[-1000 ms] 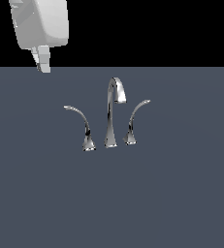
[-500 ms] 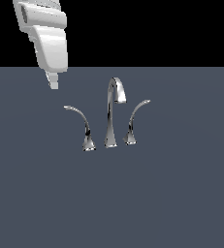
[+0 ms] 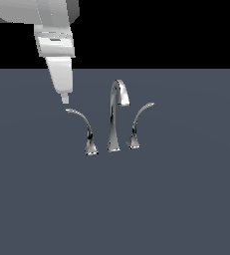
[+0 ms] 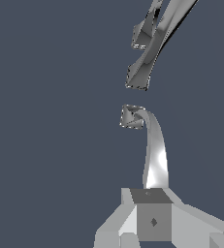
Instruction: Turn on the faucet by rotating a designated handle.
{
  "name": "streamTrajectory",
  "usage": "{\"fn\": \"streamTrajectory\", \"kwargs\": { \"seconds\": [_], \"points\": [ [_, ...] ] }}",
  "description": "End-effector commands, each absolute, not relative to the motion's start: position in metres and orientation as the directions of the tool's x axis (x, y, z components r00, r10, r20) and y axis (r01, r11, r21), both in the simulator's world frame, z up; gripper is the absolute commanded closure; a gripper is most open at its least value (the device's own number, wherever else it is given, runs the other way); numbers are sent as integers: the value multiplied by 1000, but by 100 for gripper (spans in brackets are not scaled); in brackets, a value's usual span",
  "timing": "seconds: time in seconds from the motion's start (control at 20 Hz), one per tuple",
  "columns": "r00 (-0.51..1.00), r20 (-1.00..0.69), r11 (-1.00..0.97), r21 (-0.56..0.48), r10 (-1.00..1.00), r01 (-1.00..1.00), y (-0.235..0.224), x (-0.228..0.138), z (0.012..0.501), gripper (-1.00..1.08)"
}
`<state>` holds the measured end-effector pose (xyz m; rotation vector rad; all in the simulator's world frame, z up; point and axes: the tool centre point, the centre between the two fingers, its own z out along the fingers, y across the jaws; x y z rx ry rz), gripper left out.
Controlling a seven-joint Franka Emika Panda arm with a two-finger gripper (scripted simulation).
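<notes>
The chrome faucet stands mid-surface in the exterior view, its tall gooseneck spout (image 3: 117, 99) between two levers. The designated handle (image 3: 81, 119) is the lever on the exterior view's left, arching over to a nearly level tip. The shorter handle (image 3: 139, 117) on the right sweeps upward. My gripper (image 3: 65, 99) hangs just above the designated handle's tip, seen as one narrow point, shut on nothing. In the wrist view the handle (image 4: 154, 150) runs from its base (image 4: 132, 117) to right under the gripper (image 4: 152, 213). The spout's base (image 4: 138, 76) lies beyond.
A flat dark slate surface (image 3: 176, 199) carries the faucet and stretches out on every side. Past its far edge there is only black background. The white arm reaches in from the exterior view's upper left.
The gripper has come down and toward the exterior view's right, from the surface's far edge to just above the designated handle's tip. The faucet has not moved.
</notes>
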<state>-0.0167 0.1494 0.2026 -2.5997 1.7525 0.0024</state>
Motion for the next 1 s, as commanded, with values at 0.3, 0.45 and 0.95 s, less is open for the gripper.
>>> {"fn": "streamTrajectory", "kwargs": {
  "seconds": [0.3,0.45,0.95],
  "points": [
    [269,0,-269,-1,-963,-963,142,10,177,108],
    [249,1,-249,0,-969,-969,140,15,173,108],
    [239,1,-239,1,-971,-971,141,10,170,108]
  ]
}}
